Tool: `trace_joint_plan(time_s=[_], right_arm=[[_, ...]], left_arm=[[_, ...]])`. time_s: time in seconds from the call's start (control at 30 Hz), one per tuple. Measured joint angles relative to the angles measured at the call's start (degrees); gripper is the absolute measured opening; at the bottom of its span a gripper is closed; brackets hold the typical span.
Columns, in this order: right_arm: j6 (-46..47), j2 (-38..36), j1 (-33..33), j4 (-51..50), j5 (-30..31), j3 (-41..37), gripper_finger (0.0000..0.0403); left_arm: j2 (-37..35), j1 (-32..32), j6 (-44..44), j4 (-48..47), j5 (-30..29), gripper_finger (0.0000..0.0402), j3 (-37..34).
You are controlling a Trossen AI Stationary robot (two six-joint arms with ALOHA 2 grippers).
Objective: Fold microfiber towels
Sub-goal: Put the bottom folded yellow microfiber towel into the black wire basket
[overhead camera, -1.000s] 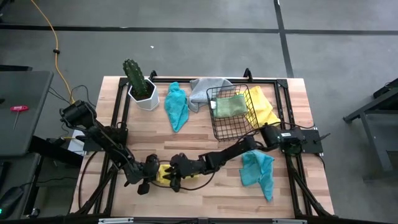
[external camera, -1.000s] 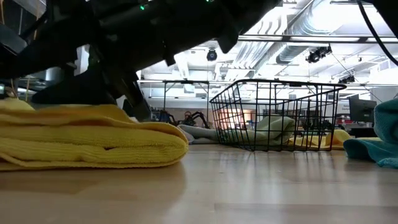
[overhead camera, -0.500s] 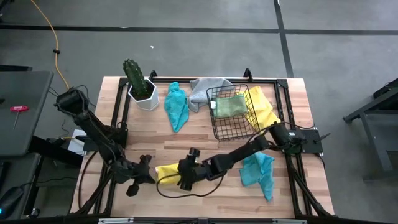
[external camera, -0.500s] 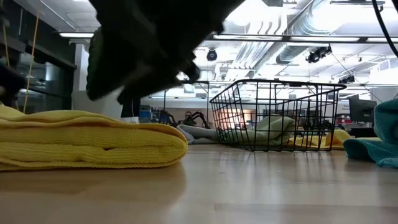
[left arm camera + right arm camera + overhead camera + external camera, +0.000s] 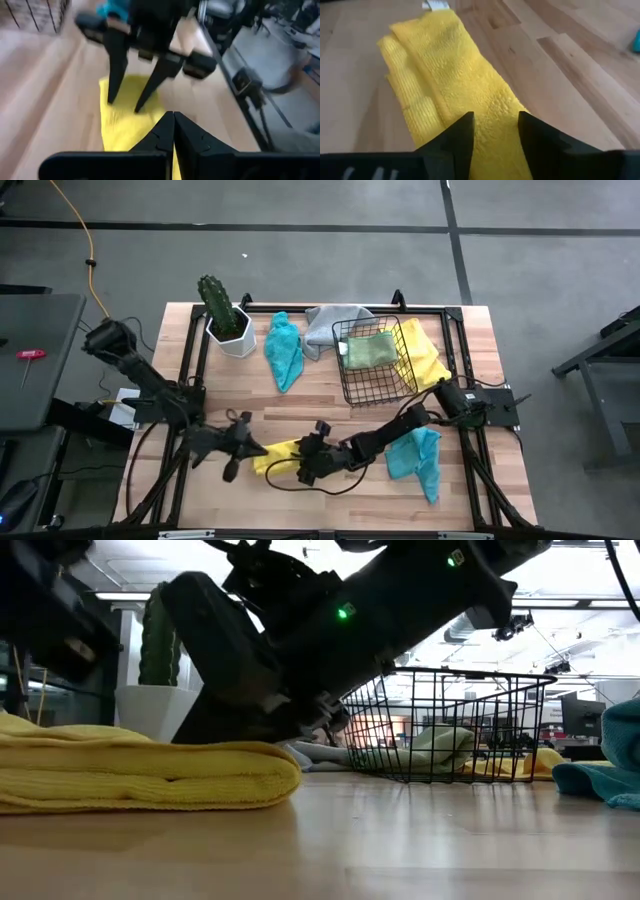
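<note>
A yellow microfiber towel (image 5: pixel 278 454) (image 5: pixel 150 775) (image 5: pixel 450 65) lies folded into a thick strip on the table near the front edge. My left gripper (image 5: pixel 243 448) (image 5: pixel 173 125) hangs shut just off the strip's left end, a little above it. My right gripper (image 5: pixel 300 462) (image 5: pixel 495 125) (image 5: pixel 126 102) is open. It comes slanting down from the table's right, with its two fingertips at the top of the strip's right end. My right gripper's spread fingertips (image 5: pixel 112 97) stand on or just above the top layer at the folded yellow towel's right end (image 5: pixel 492 107), slanting down from the table's right. I cannot tell whether they touch it. The towel lies flat on the table.
A black wire basket (image 5: pixel 358 385) at the back right holds a light green towel (image 5: pixel 370 350). Beside it lie a yellow towel (image 5: pixel 422 358), a grey towel (image 5: pixel 330 325) and a teal towel (image 5: pixel 285 352). Another teal towel (image 5: pixel 415 455) lies front right. A potted cactus (image 5: pixel 225 315) stands back left.
My left gripper has risen off the yellow towel and drawn back to its left end. My right gripper has swung up, rolled, moved toward the table's right and come down at the towel's right end. The folded towel has stayed in place.
</note>
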Motion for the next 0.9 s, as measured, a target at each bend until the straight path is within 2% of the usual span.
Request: trace_joint_plan(time_s=[0.13, 0.37, 0.53, 0.63, 0.9], right_arm=[[0.0, 0.0, 0.1, 0.6, 0.1, 0.0, 0.0140], [-0.2, -0.9, 0.2, 0.0, 0.2, -0.1, 0.0140], [0.0, -6.5, 0.2, -4.9, 0.4, -0.1, 0.0140], [4.3, -9.7, 0.2, -9.1, -0.6, -0.1, 0.0140], [30.1, -12.9, -2.7, -25.9, -19.1, 0.0, 0.0141]], left_arm=[[5.6, 4.1, -1.9, 0.3, 6.1, 0.0000, 0.0], [16.2, 3.1, -6.3, 6.2, 12.4, 0.0000, 0.0], [22.0, 0.4, -8.4, 10.9, 12.8, 0.0000, 0.0], [24.1, 0.0, -8.9, 13.0, 12.7, 0.0000, 0.1], [25.0, 0.0, -9.3, 13.9, 12.7, 0.0000, 0.1]])
